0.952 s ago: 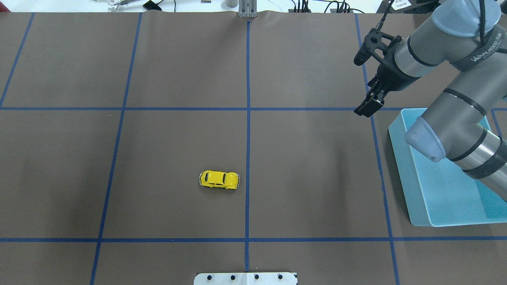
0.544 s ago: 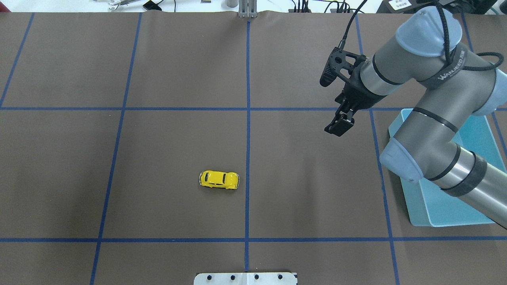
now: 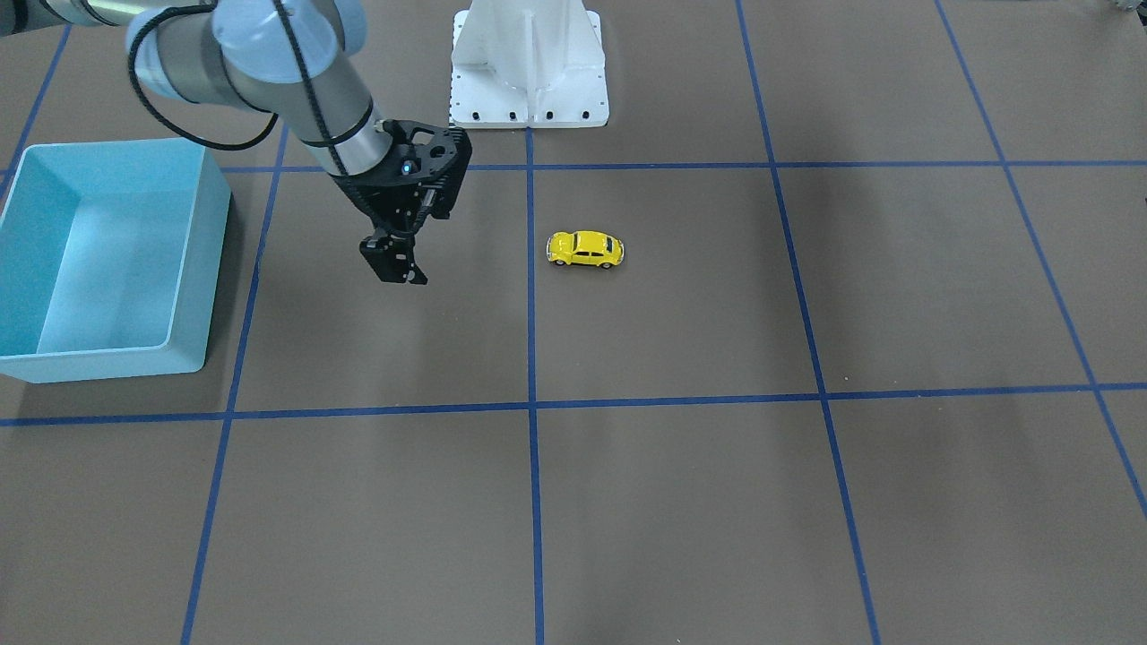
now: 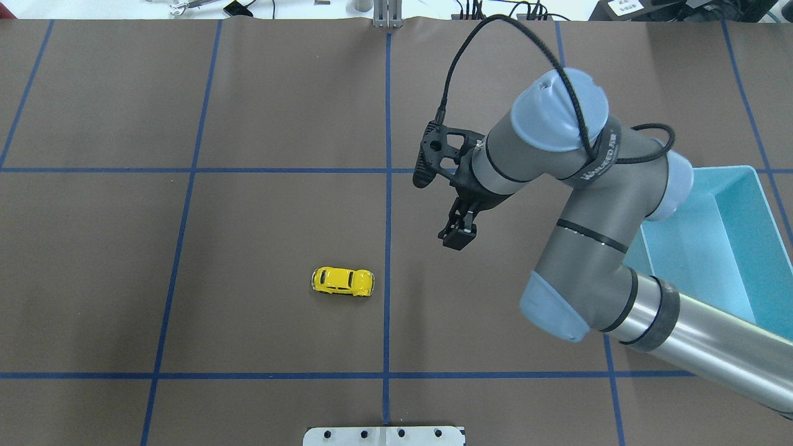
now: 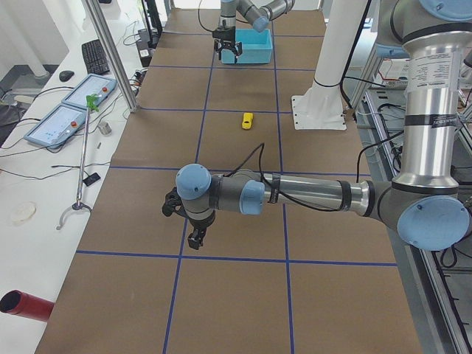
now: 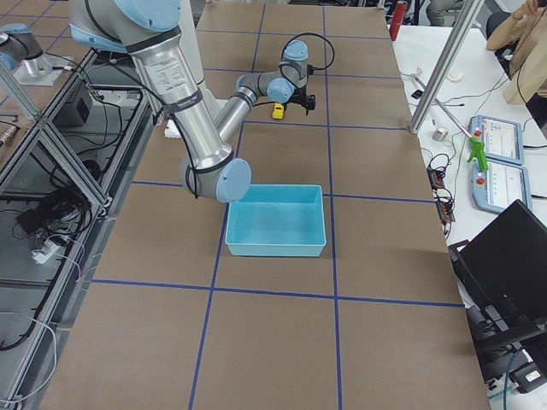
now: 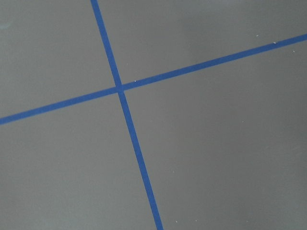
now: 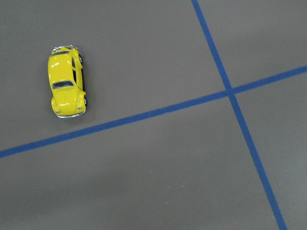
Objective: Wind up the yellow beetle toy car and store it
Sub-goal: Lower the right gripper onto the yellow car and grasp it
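Observation:
The yellow beetle toy car (image 4: 342, 281) stands on its wheels on the brown table mat, just left of the centre blue line. It also shows in the front view (image 3: 585, 249) and in the right wrist view (image 8: 67, 88). My right gripper (image 4: 458, 238) hangs above the mat to the right of the car and a little beyond it, apart from it, fingers open and empty. The light blue bin (image 4: 725, 170) stands at the right, partly behind the right arm. My left gripper (image 5: 195, 240) shows only in the left side view; I cannot tell its state.
The bin (image 3: 211, 269) has nothing in it. Blue tape lines cross the mat. A white robot base plate (image 3: 529, 63) sits at the table's near middle edge. The left wrist view shows only bare mat and a tape crossing (image 7: 119, 87).
My right arm has swung left from beside the bin towards the table's middle, bringing the gripper closer to the car. The car has not moved.

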Robot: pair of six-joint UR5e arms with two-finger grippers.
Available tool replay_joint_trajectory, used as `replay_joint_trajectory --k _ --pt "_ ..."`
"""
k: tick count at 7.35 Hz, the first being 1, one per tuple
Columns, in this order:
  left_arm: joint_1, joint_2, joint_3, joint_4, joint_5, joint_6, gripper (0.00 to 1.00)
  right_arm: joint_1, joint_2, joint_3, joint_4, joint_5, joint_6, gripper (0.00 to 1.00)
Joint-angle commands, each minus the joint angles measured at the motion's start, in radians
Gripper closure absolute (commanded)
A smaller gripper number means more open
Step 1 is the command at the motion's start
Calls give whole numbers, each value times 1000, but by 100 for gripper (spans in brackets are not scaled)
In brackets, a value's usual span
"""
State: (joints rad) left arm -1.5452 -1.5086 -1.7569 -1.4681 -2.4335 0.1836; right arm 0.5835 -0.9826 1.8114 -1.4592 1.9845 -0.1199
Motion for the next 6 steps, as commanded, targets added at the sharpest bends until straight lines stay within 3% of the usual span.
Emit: replay_joint_trajectory --k 1,2,4,6 --pt "-9 -9 -12 107 8 -23 0 -149 48 -24 2 -96 130 1" --pt "-9 -4 -4 101 10 -16 0 -199 124 -90 3 -171 141 1" --pt "-10 19 5 97 10 -22 0 -226 257 -245 8 -210 149 1" --pt "-10 28 51 30 10 -21 0 -226 259 -320 87 -236 143 0"
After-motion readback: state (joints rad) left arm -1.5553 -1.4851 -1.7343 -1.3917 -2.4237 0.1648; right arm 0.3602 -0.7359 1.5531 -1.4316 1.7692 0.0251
